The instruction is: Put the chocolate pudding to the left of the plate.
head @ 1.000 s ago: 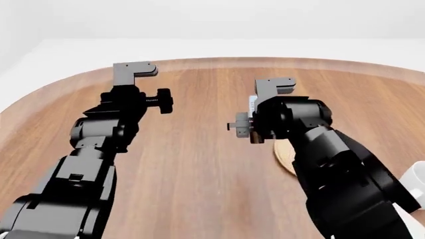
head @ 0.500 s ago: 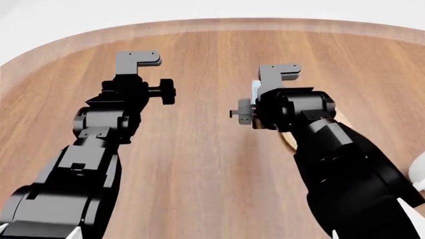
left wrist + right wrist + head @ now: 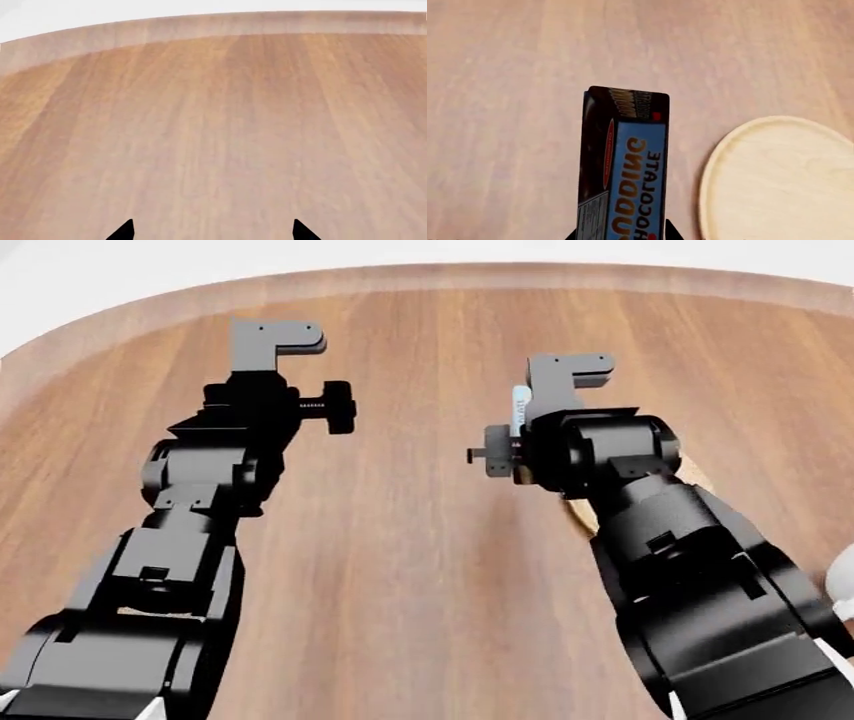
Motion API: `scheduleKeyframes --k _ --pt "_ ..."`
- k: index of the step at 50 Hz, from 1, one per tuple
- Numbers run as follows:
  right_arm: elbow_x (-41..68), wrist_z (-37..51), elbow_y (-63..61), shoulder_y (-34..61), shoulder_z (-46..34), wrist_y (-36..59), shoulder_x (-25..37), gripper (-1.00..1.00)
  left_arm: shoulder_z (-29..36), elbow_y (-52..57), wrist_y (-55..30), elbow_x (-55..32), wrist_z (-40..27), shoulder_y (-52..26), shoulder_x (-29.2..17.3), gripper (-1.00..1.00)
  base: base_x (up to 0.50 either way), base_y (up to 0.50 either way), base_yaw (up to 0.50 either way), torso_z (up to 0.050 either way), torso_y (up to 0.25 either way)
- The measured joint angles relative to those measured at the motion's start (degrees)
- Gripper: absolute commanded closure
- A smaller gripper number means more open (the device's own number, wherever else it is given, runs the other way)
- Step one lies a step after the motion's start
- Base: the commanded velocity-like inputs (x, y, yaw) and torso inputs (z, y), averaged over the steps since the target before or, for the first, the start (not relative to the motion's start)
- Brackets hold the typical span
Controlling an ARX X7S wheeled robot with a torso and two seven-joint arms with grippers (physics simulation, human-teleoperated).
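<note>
The chocolate pudding (image 3: 624,165) is a flat carton with a light blue edge and dark brown faces. It stands between the jaws of my right gripper (image 3: 620,235), which is shut on it above the wooden table. The light-tan plate (image 3: 780,185) lies on the table close beside the carton, with a narrow gap between them. In the head view only a pale sliver of the carton (image 3: 521,410) and an edge of the plate (image 3: 583,517) show past my right arm. My left gripper (image 3: 212,232) is open and empty over bare wood.
A white mug (image 3: 841,585) shows at the right edge of the head view. The table's curved far rim (image 3: 200,25) runs ahead of my left gripper. My left arm (image 3: 240,440) reaches over the table's left half.
The head view has shifted, so the table's far rim sits higher in the picture. Both arms keep nearly the same pose, and the carton stays in my right gripper.
</note>
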Motion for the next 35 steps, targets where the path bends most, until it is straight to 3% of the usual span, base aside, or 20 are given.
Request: scheduleKeyframes --k 10,35 --pt "-2.20 -0.24 0.00 -0.23 1.96 0.11 0.03 1.00 0.37 1.92 -1.12 -0.41 -0.57 0.61 -0.10 -1.00 0.00 0.00 0.00 0.000 -0.221" --pt "-8.35 -0.74 0.00 -1.22 8.01 1.65 0.03 1.00 1.06 3.08 -1.73 -1.58 -0.91 0.80 -0.43 -1.00 0.00 0.00 0.00 0.000 0.000"
